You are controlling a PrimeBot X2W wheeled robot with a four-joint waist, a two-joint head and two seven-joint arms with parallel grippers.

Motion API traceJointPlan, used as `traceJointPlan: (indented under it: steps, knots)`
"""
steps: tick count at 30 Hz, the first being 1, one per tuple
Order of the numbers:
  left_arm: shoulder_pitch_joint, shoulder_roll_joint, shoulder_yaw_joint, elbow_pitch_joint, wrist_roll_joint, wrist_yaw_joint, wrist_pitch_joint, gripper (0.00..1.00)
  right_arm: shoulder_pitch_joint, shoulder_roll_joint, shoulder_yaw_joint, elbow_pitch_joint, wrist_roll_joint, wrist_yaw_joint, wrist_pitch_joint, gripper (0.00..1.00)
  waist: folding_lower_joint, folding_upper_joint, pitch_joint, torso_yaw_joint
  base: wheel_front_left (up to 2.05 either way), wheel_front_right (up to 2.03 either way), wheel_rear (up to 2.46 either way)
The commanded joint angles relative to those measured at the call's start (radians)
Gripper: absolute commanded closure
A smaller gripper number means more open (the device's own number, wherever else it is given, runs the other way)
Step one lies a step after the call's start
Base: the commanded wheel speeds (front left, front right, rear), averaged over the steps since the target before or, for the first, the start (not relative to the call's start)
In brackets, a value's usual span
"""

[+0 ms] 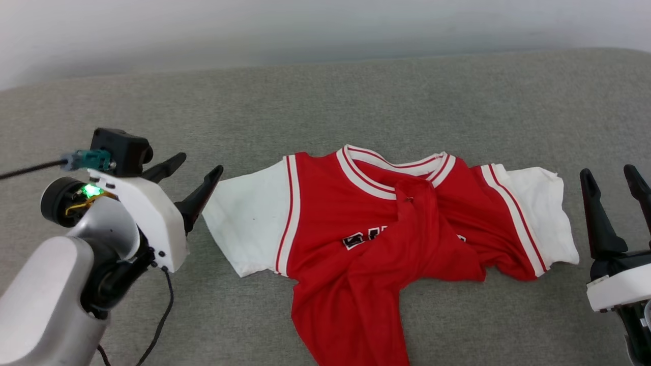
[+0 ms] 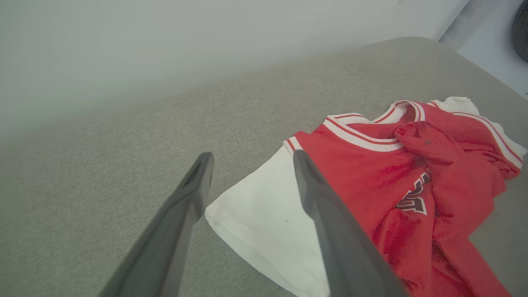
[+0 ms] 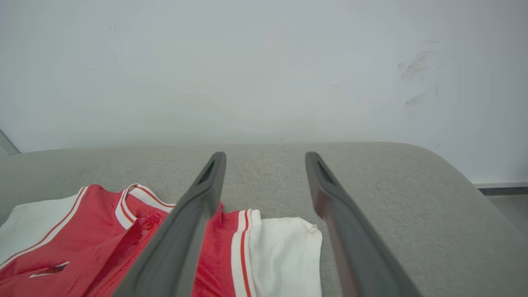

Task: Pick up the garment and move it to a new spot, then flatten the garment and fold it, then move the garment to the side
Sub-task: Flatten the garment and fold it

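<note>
At the middle of the grey cushion [image 1: 325, 96] lies the garment [image 1: 330, 213], collar toward twelve o'clock, its red body rumpled over the lettering. At its nine o'clock the left gripper [image 1: 199, 166] has fingers spread wide, holding nothing, tips just beside the white sleeve [image 1: 249, 223]. At three o'clock the right gripper [image 1: 608, 175] is likewise spread and empty, near the other sleeve [image 1: 539, 213].

We see the garment [image 1: 356, 229] lying mid-surface [image 1: 356, 91]. Our left claw [image 1: 199, 162] sits just beside its left-hand sleeve and our right claw [image 1: 608, 171] near its right-hand sleeve. A wall [image 1: 305, 25] stands behind.
</note>
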Motion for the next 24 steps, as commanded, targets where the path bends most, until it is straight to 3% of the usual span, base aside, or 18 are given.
traceJointPlan:
  steps: [1, 7, 9, 15, 23, 24]
  knots:
    - [-0.012, 0.008, -0.008, 0.007, -0.012, -0.002, 0.031, 0.0, 0.006, 0.007, -0.004, -0.001, -0.004, 0.0, -0.008, 0.0, -0.0001, 0.0, 0.028, -0.028, 0.0, 0.0, 0.0]
    - [-0.088, 0.118, -0.061, 0.055, -0.116, -0.012, 0.33, 0.0, 0.009, 0.054, -0.018, 0.034, -0.06, 0.0, -0.007, 0.0, -0.0001, 0.0, 0.078, -0.078, 0.0, 0.0, 0.0]
    - [-0.112, 0.15, -0.068, 0.066, -0.131, -0.013, 0.385, 0.0, -0.001, 0.065, -0.009, 0.041, -0.071, 0.0, -0.008, 0.0, -0.0001, 0.0, 0.097, -0.091, 0.0, 0.0, 0.0]
    - [-0.142, 0.187, -0.069, 0.124, -0.111, -0.003, 0.417, 0.0, -0.028, 0.078, 0.014, 0.046, -0.097, 0.0, -0.035, 0.0, -0.0001, 0.0, 0.15, -0.125, 0.0, 0.0, 0.0]
    - [-0.142, 0.19, -0.087, 0.199, -0.098, 0.005, 0.426, 0.0, -0.065, 0.089, 0.026, -0.013, -0.1, 0.0, -0.028, 0.0, -0.0001, 0.0, 0.194, -0.148, 0.0, 0.0, 0.0]
    - [-0.138, 0.181, -0.094, 0.209, -0.106, 0.003, 0.43, 0.73, -0.067, 0.092, 0.025, -0.02, -0.1, 0.0, -0.026, 0.0, -0.0001, 0.0, 0.197, -0.148, 0.0, 0.0, 0.0]
